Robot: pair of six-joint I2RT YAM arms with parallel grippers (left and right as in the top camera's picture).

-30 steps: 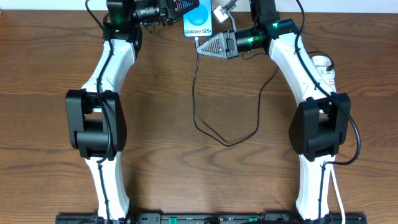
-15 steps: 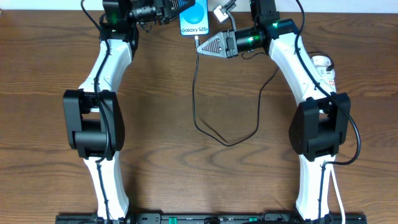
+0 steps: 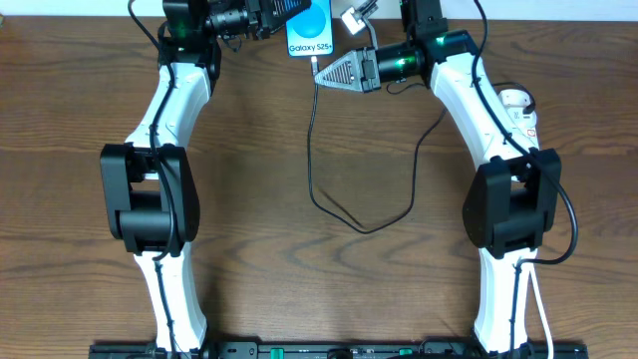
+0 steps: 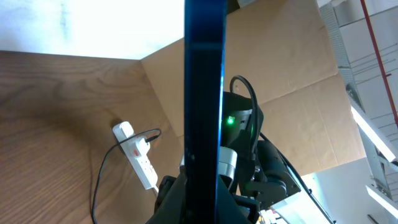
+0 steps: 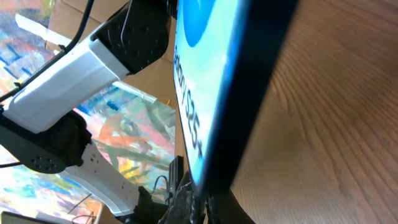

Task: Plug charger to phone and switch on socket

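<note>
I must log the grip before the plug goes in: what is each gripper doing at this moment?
Left gripper: closed, holding the phone.
Right gripper: closed, holding the charger near its plug end.

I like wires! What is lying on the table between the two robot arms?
Seen from above, only the charger cable lies there. It makes a loop on the brown table, between the left arm and the right arm.

Table: you are seeing brown wood carrying these.
Socket: lying flat on the table.
Charger: cable looping well left of the socket.
</note>
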